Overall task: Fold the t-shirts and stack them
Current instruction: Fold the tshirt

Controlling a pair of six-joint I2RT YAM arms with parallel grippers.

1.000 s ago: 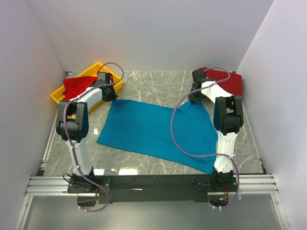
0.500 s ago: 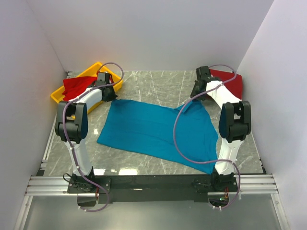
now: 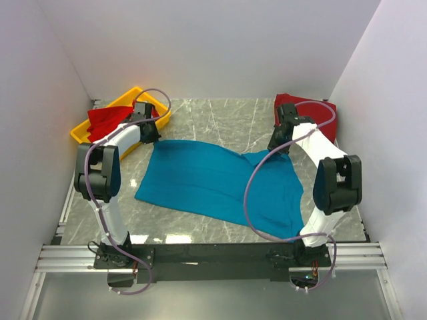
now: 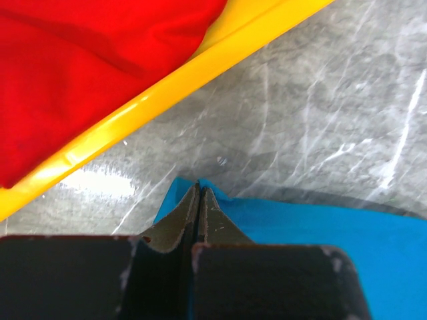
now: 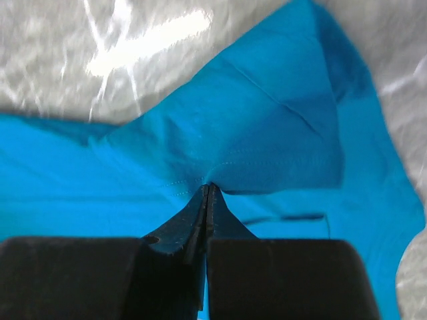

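the spread t-shirt (image 3: 213, 180) lies mid-table (image 3: 220, 120). behind it to the left, a tray (image 3: 136, 90) holds a second t-shirt (image 3: 107, 120); a third t-shirt (image 3: 321, 113) lies at the far right corner.

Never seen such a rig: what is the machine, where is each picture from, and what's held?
Two robot arms stand at the near edge of a marble table. One picture looks down from above and behind them; the other two come from wrist cameras. A teal t-shirt lies spread out. The left jaws are shut on its far left corner, the right jaws on its far right edge. A red t-shirt lies in a yellow tray far left; another red garment lies far right.
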